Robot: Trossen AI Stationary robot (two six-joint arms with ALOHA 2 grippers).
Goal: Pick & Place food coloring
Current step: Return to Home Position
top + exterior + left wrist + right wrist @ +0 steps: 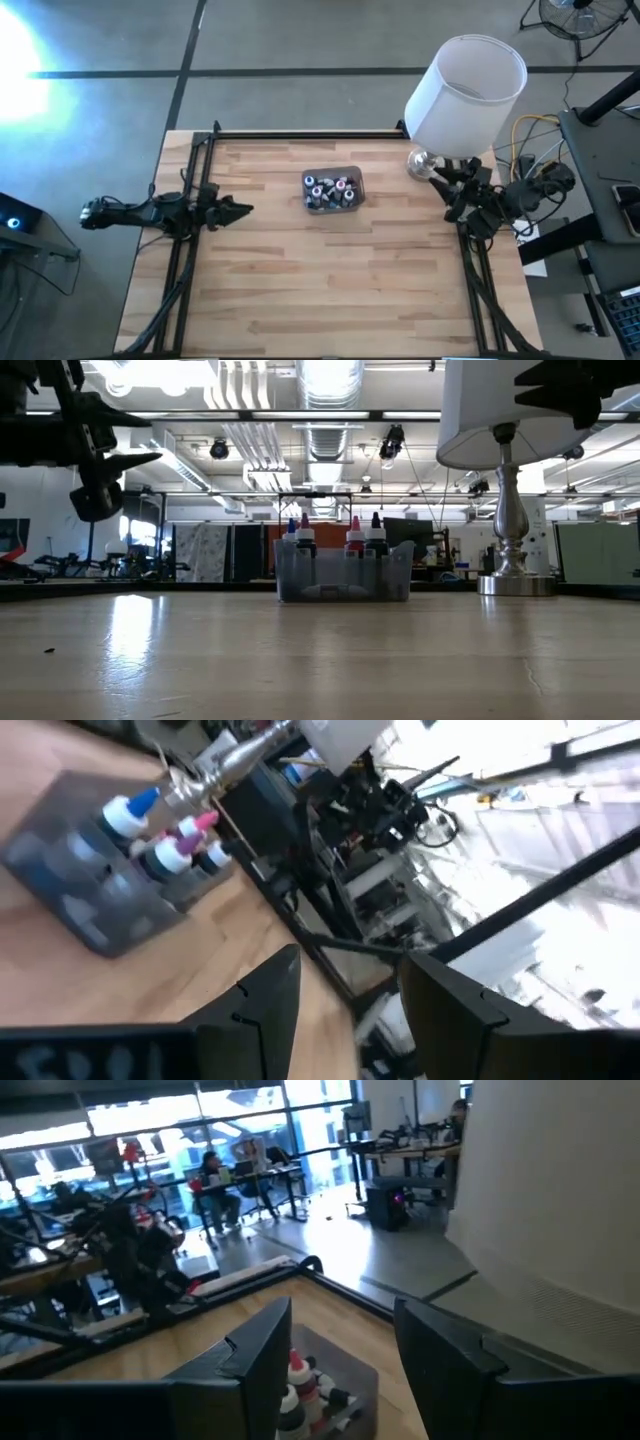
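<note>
The food coloring bottles point(330, 189) stand upright in a grey translucent tub point(355, 176) near the table's middle, toward the far edge. In the low view the bottles point(354, 536) show blue, red, black and white caps above the tub point(343, 575). My left gripper point(243, 210) hovers open to the left of the tub, pointing at it; its wrist view shows the bottles point(160, 835) ahead of the left gripper point(350, 995). My right gripper point(438, 173) is open, raised beside the lamp base to the tub's right; the bottles point(298, 1382) lie below and ahead of the right gripper point(345, 1345).
A table lamp with a white shade point(466, 85) and a silver base point(424, 162) stands at the far right of the table, close to my right gripper. A black frame point(300, 136) runs along the table's far and side edges. Bare wood point(330, 280) stretches toward the near edge.
</note>
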